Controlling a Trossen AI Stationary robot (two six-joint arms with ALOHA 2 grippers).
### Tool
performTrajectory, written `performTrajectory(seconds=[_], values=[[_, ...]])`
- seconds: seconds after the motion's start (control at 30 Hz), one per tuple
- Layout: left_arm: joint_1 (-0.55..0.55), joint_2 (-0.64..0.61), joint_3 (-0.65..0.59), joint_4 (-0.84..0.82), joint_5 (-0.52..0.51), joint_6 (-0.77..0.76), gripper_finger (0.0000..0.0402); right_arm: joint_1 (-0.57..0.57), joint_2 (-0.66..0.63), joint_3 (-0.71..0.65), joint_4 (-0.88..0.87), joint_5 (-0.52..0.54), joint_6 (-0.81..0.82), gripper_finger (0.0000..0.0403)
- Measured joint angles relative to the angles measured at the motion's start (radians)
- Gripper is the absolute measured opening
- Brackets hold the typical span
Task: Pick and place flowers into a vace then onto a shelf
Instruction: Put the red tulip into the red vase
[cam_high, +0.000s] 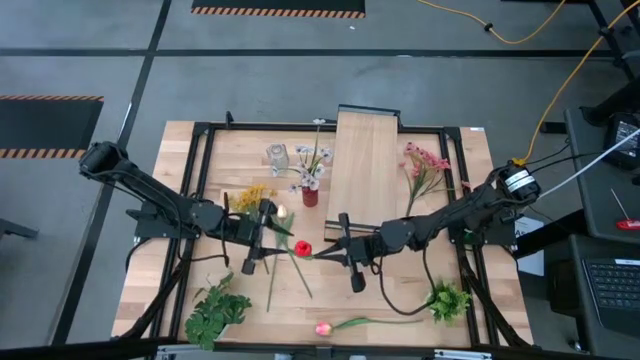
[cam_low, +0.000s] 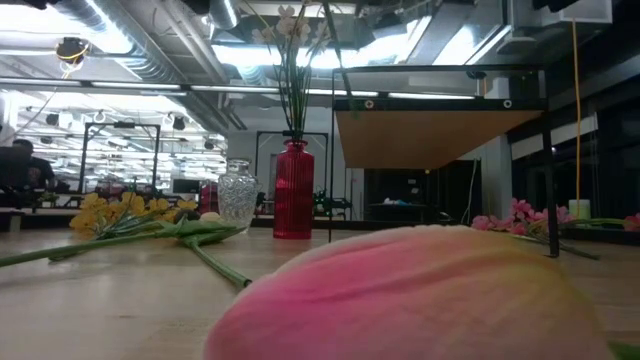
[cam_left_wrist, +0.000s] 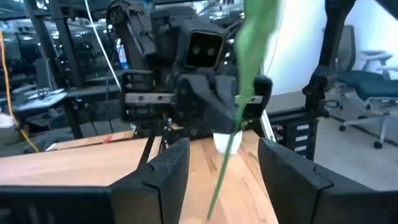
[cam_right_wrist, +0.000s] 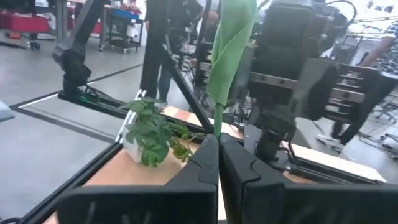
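— That pink tulip (cam_low: 420, 295) lies right up against the low camera, flat on the table (cam_high: 390, 290).

— And the arms?

— They meet mid-table. The right gripper (cam_right_wrist: 217, 163) is pinched shut on the red rose's (cam_high: 303, 248) green stem; the left gripper (cam_left_wrist: 217, 163) stands parted around it (not touching).

— The vace (cam_high: 277, 157)?

— Full of flowers, upright beside the shelf (cam_high: 365, 165).
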Motion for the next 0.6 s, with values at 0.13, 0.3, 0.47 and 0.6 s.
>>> performTrajectory(seconds=[0.13, 0.3, 0.47, 0.6], values=[[0.009, 0.063, 0.000, 0.091, 0.002, 0.000, 0.0184, -0.019, 0.000, 0.000, 0.005, -0.031, -0.003, 0.0000], [0.044, 0.149, 0.004, 0.176, 0.042, -0.010, 0.0184, -0.035, 0.001, 0.000, 0.012, -0.057, 0.003, 0.0000], [0.076, 0.202, 0.057, 0.200, 0.104, -0.027, 0.0184, -0.035, 0.004, 0.000, 0.013, -0.057, 0.004, 0.0000], [0.094, 0.242, 0.096, 0.197, 0.187, -0.030, 0.0181, -0.035, 0.005, 0.001, 0.010, -0.057, 0.004, 0.0000]])
